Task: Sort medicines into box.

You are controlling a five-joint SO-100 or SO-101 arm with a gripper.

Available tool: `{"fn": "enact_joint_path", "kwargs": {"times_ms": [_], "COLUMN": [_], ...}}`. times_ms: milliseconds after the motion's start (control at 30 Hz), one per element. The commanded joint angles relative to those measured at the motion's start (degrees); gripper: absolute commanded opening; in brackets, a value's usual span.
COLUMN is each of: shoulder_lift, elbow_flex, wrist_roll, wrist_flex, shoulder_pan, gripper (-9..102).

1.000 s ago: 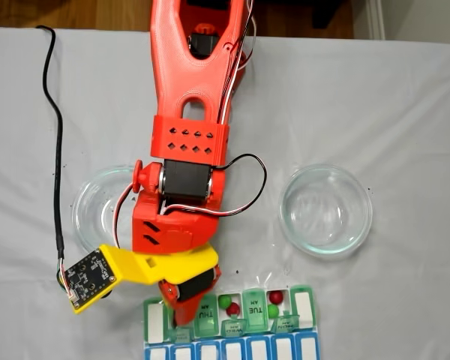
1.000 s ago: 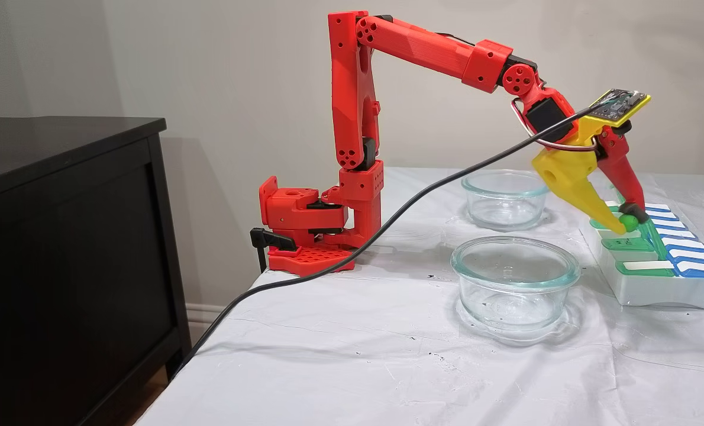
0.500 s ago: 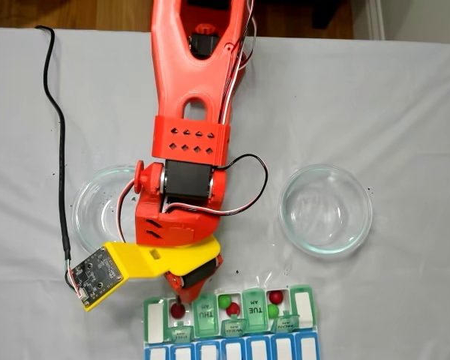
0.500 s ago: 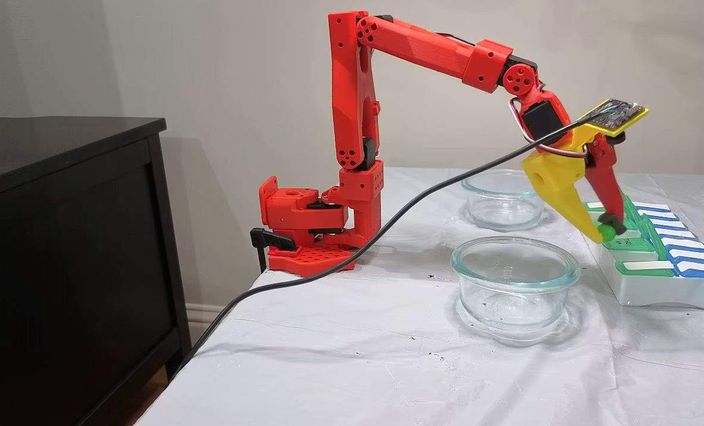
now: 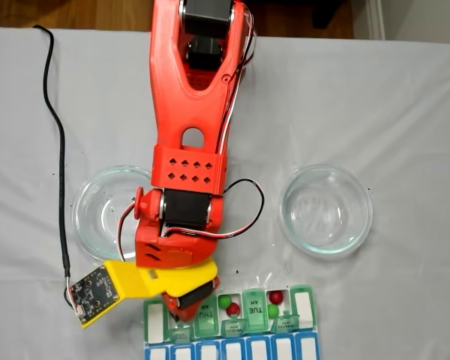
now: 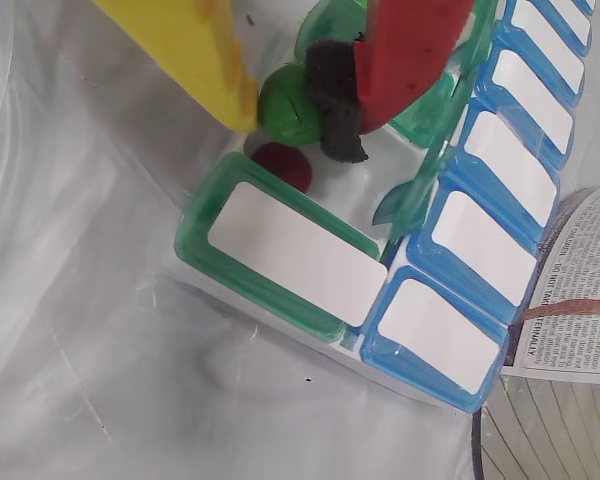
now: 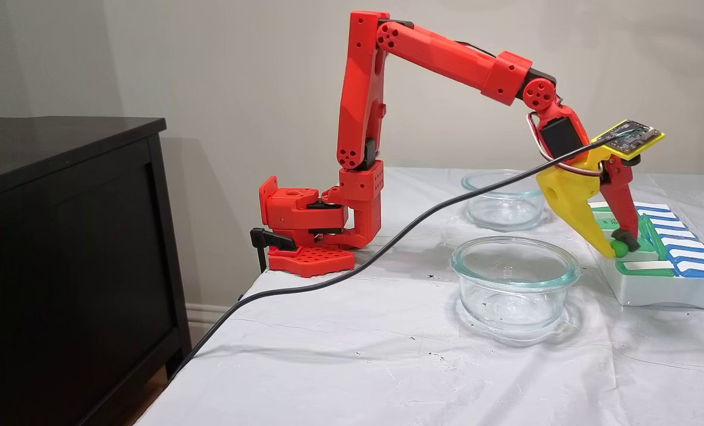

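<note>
Pincer (image 6: pixel 298 108) is pinching a green ball (image 6: pixel 288 105) between yellow and red fingers, hanging just over the pill organizer's (image 6: pixel 280 245) open second-from-end compartment where a dark red ball (image 6: pixel 282 165) is already lying, probably positioning for release.

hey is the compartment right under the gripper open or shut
Open. In the wrist view its green lid stands upright, a dark red ball lies inside, and the gripper holds a green ball above it.

Bench (image 7: pixel 340 355): covered with a wrinkled white cloth. Wall (image 7: pixel 239 71): plain beige. Black cabinet (image 7: pixel 62 248): beside the bench's left edge. Wooden floor (image 5: pixel 75 13): past the far edge.
</note>
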Motion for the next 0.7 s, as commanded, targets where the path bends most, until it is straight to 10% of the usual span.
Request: {"fn": "enact_joint_path", "kwargs": {"times_ms": [0,400,667], "shoulder_lift": [2.9,0.09,-1.14], "elbow_flex": [-4.83,-5.62,-5.19], "wrist_roll": [0.26,-1.05,-1.41], "wrist_flex": [-1.93,-5.27,-3.52], "shoulder_pan": [-0.97,-1.05,-1.41], "gripper": [0,0,24]}}
